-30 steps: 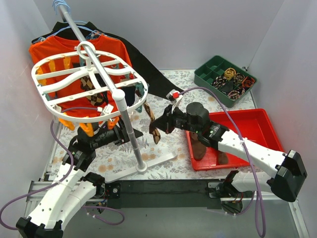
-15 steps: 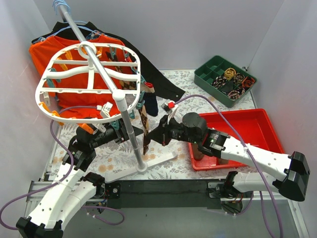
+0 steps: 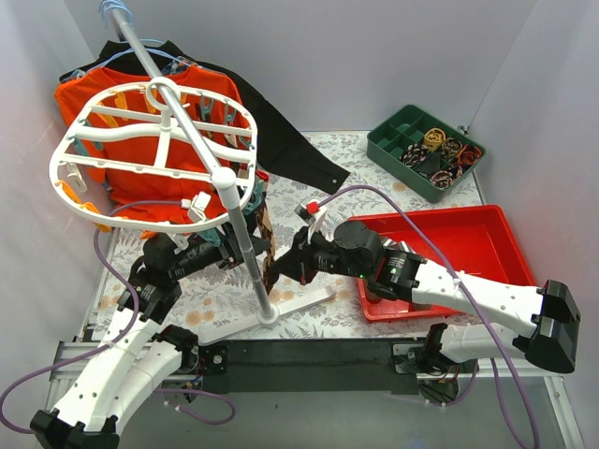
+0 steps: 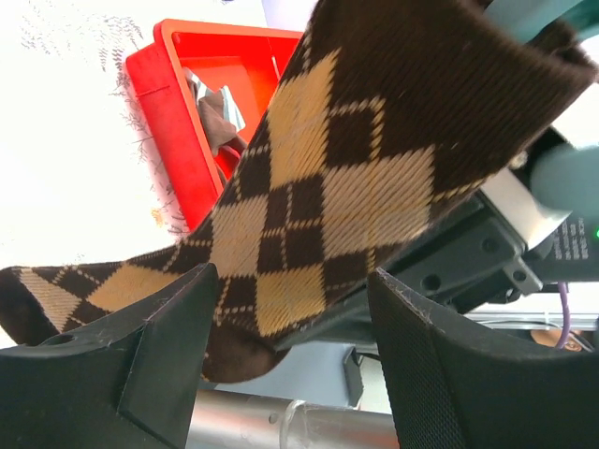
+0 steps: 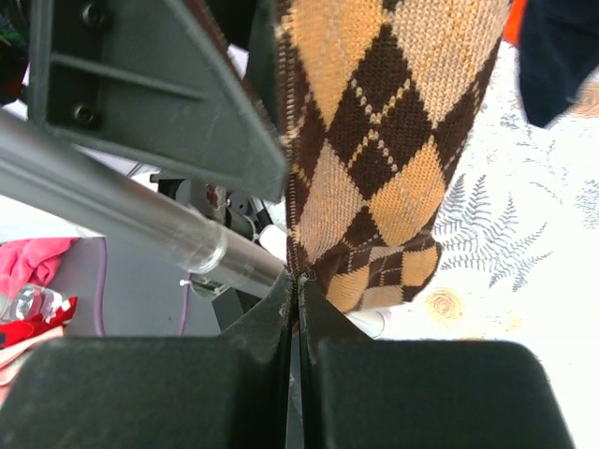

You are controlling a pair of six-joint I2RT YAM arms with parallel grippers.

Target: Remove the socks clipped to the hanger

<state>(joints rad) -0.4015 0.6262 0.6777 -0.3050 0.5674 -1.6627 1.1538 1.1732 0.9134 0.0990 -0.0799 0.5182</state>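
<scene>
Pinching the lower end of the argyle sock (image 5: 374,159), my right fingers (image 5: 187,393) are pressing together on it and holding it taut below the white clip hanger (image 3: 167,140), where its top is apparently clipped at the near-right rim. My left fingers (image 4: 131,365) are standing apart just beside the sock, gripping nothing, likely readying to help. The grey pole (image 3: 245,248) is crowding both wrists, and the red tray (image 3: 468,234) is waiting on the surface, right.

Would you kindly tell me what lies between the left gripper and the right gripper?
The argyle sock hangs between the left gripper and the right gripper, which pinches its lower end; the left wrist view shows it best.
</scene>
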